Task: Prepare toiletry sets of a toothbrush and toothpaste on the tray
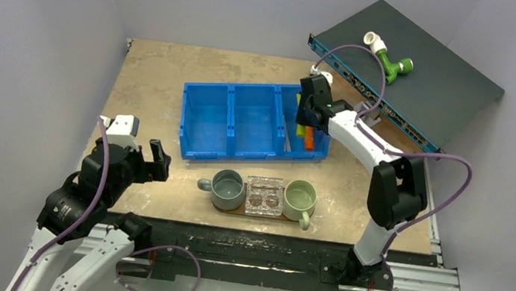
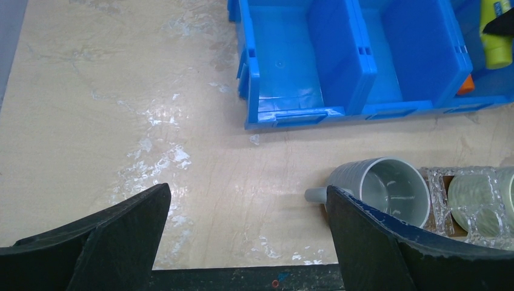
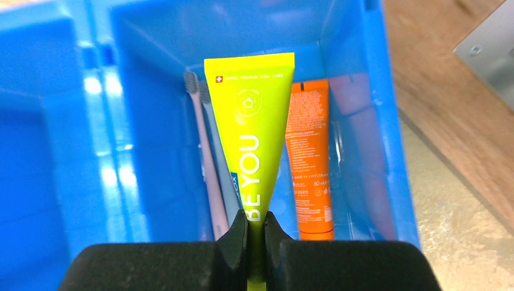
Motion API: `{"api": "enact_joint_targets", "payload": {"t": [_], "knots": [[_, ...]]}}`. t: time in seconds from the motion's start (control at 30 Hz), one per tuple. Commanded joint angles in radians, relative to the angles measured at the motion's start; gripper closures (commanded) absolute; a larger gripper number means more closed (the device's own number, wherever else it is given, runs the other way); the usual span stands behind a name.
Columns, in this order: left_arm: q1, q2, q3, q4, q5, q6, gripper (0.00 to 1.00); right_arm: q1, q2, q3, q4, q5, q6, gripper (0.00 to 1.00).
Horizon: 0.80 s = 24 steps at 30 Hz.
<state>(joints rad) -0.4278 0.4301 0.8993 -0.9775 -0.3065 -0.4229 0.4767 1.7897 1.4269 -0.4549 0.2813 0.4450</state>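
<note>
The right claw [image 3: 255, 225] was clamped on the narrow end of the green toothpaste tube [image 3: 251, 139], which reached ahead of it over a blue bin [image 3: 379, 121] compartment. Just right of the claw lay the orange tube [image 3: 309, 163], and just left two toothbrushes [image 3: 209, 176]. The green tube was judged light, soft and glossy, and best held at that stiffer narrow end. The left claw [image 2: 247, 203] was spread apart, empty.
</note>
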Motion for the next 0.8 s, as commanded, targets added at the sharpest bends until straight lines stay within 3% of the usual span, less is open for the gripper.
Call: {"api": "enact_joint_targets", "payload": {"t": [0.0,0.43,0.77], "knots": [[0.000,0.037,0.048,0.013,0.025,0.018,0.00,0.003,-0.088,0.061,-0.001,-0.004,-0.019,1.00],[0.000,0.114,0.205,0.018,0.237,0.014,0.00,0.113,-0.264,0.088,0.074,-0.258,-0.046,1.00],[0.000,0.125,0.237,0.102,0.527,-0.083,0.00,0.248,-0.365,0.059,0.263,-0.425,0.113,1.00]]}}
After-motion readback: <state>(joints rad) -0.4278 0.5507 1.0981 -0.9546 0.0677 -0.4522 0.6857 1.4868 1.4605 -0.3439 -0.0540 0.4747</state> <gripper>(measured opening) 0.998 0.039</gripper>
